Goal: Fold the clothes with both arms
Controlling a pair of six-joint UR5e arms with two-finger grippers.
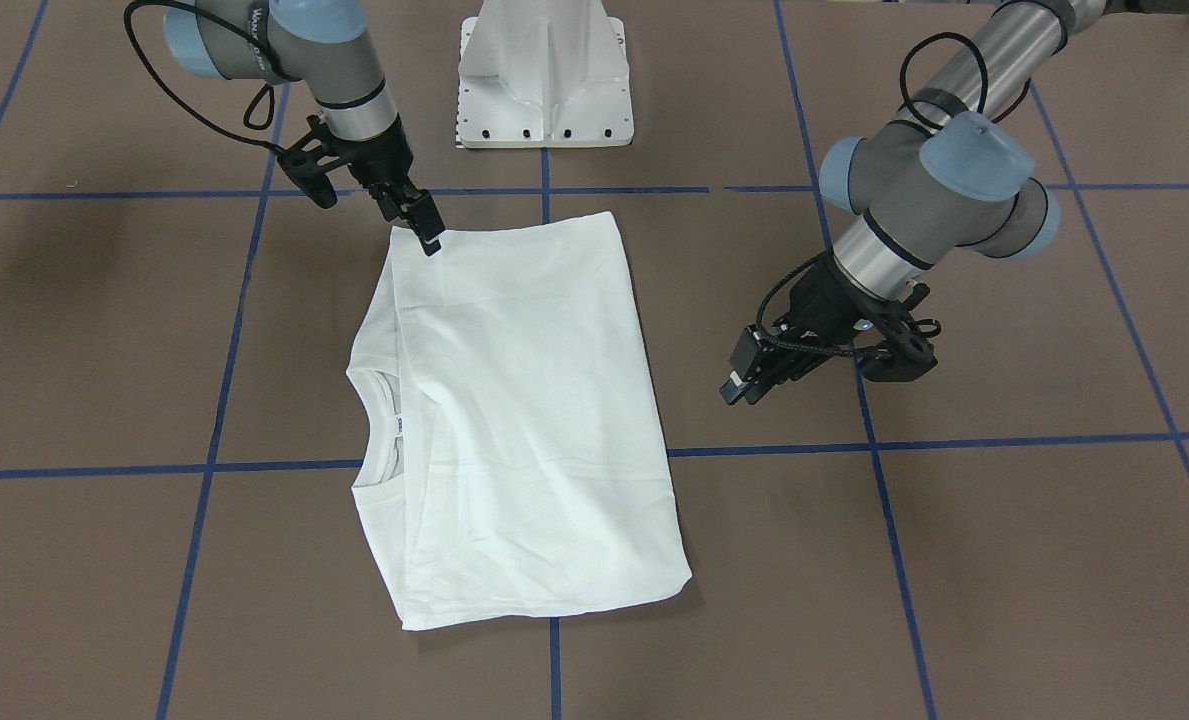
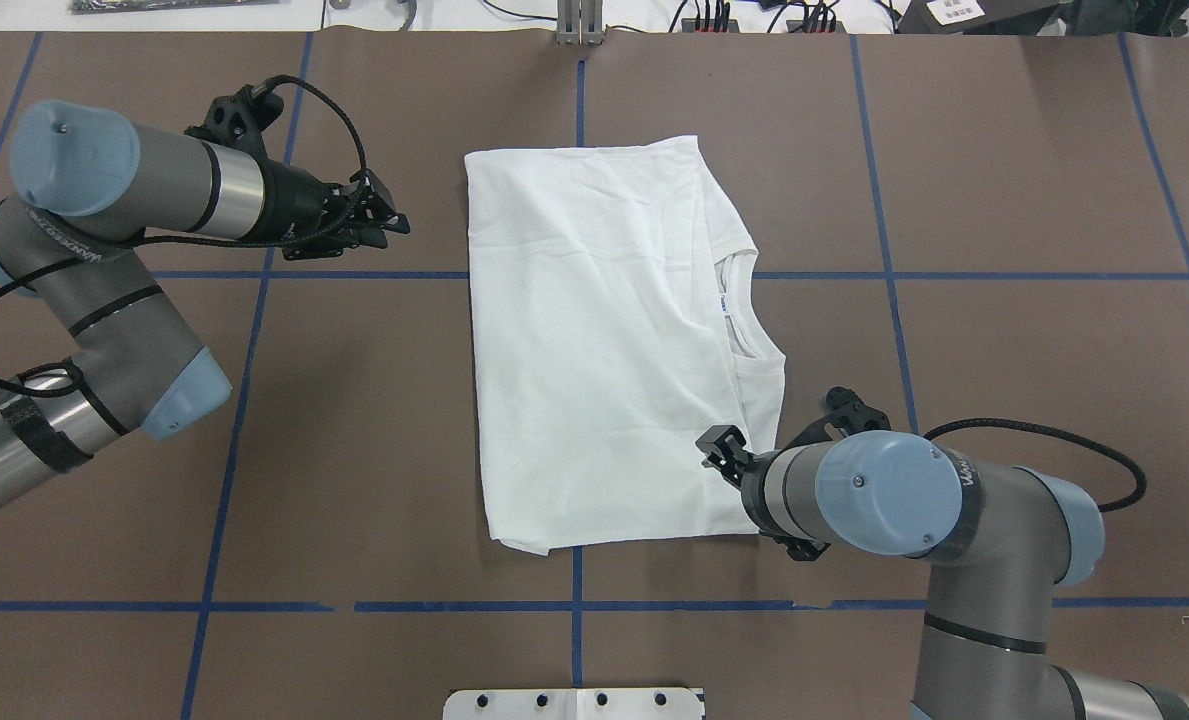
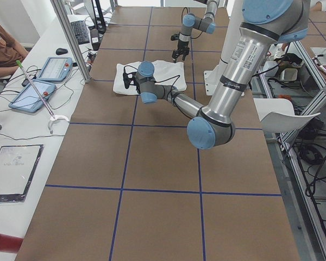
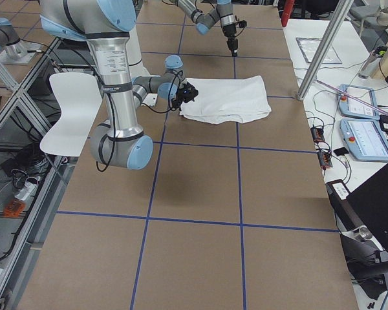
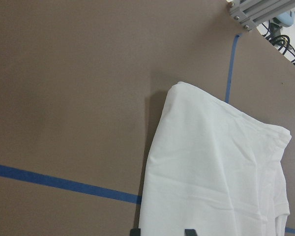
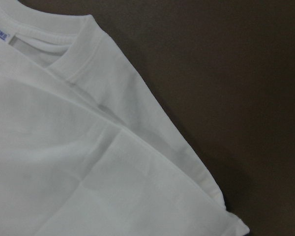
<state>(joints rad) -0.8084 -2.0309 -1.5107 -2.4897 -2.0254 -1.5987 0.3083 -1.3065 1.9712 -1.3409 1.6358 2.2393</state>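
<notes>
shirt (image 1: pixel 524 420): white | table (image 1: pixel 1004 600): brown, blue grid lines | pedestal (image 1: pixel 544 70): white

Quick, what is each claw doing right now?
Left gripper: open, holding nothing.
Right gripper: at the shirt's corner; open.

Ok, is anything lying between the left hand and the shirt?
Nothing visible does. In the overhead view, only brown table surface shows between the left hand and the nearest edge of the white shirt. The hand is apart from the cloth.
</notes>
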